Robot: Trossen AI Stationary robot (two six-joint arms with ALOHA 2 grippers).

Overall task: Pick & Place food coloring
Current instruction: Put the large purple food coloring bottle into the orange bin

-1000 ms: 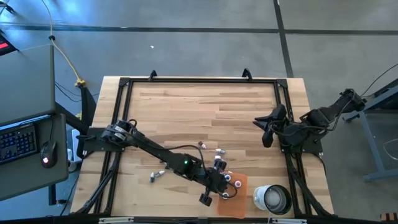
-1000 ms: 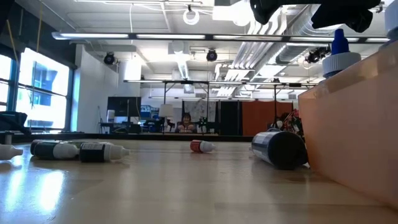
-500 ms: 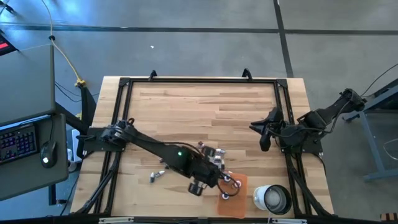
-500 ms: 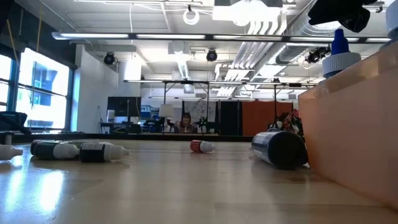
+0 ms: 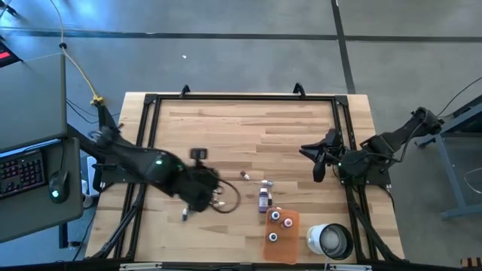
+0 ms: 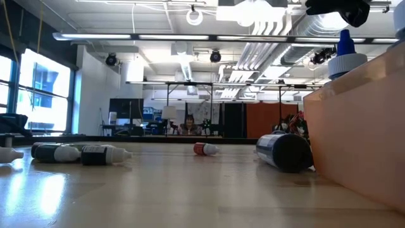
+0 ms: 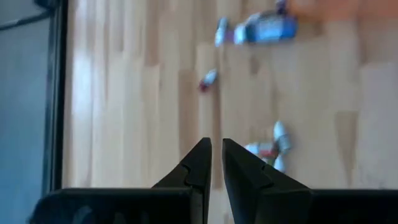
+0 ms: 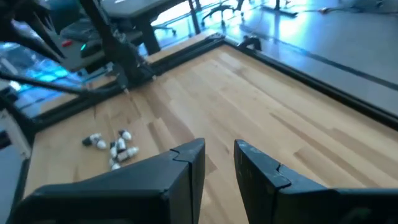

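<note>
- Worktop point(image 5: 248, 128) scene: left end effector point(image 5: 213, 197) hovers over the near-left part, fingers a narrow slit apart and empty.
- A small cluster of food coloring bottles point(image 5: 190, 211) lies on its side just beside it, on the near side, long axes roughly flat along the boards.
- Three bottles point(image 5: 276, 218) stand upright in the orange tray point(image 5: 282, 245); a white cup point(image 5: 329, 239) sits beside it.
- Right end effector point(image 5: 316, 162) waits well apart at the right edge, fingers slightly parted, holding nothing; the left arm is clearly nearer.
</note>
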